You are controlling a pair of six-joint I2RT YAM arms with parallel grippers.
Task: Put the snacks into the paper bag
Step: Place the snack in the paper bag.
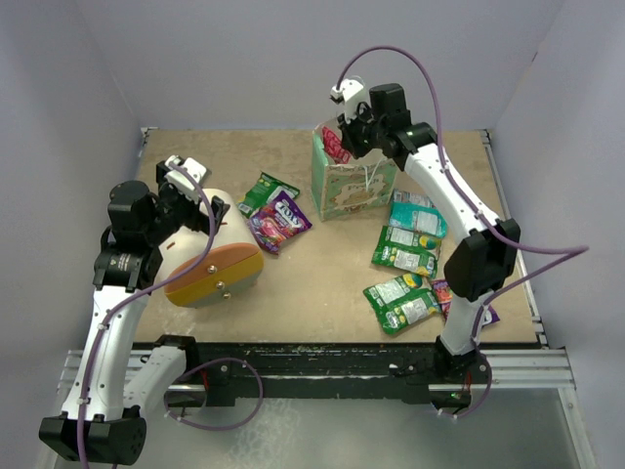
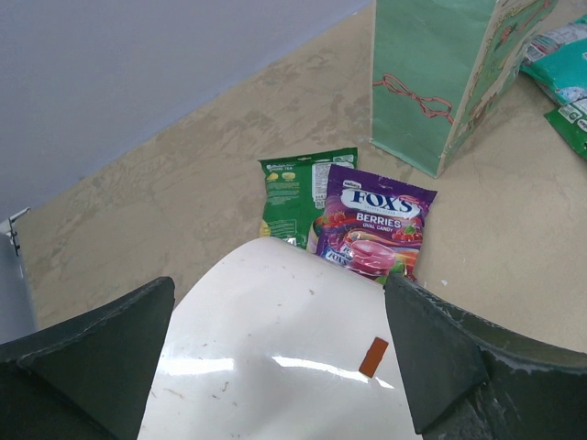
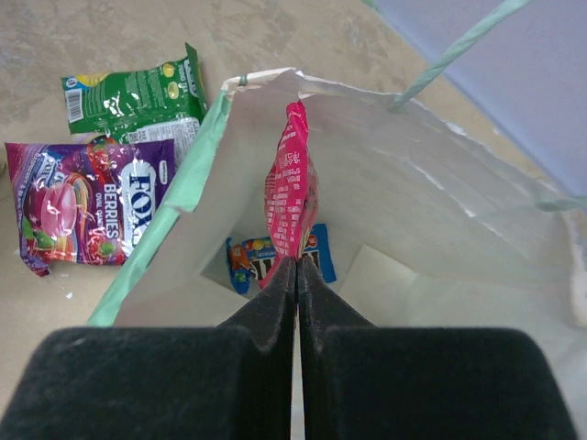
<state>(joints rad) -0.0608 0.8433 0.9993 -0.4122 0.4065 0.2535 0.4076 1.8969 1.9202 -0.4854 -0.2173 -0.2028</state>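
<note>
From the top camera I have the right pincer [image 1: 342, 137] over the open mouth of the small cream paper gift bag with mint-green sides [image 1: 354, 191]. The bag stands upright on the far part of the tan surface [image 1: 293, 293], and the pincer is clamped on a small red glossy packet [image 1: 334, 147]. Teal and green packets [image 1: 410, 254] lie right of the bag and nearer me. A purple glossy packet marked FOXS [image 1: 281, 220] and a green glossy packet [image 1: 266, 191] lie just left of the bag. My left pincer [image 1: 203, 213] sits at the big cream cone-shaped object with an orange end [image 1: 213, 269], well left of the bag. The left wrist view shows its jaws spread wide astride that object; whether they press it I cannot tell. The object lies close to the purple packet and would, I judge, crowd any reach for it. The right wrist view shows the jaws together on one edge of the red packet, which reaches down into the bag above a blue packet [image 3: 318, 252] on the bag's floor. My worry is that the light bag tips if I brush its wall, or that a thin loop handle [image 3: 454, 46] snags the pincer.
</note>
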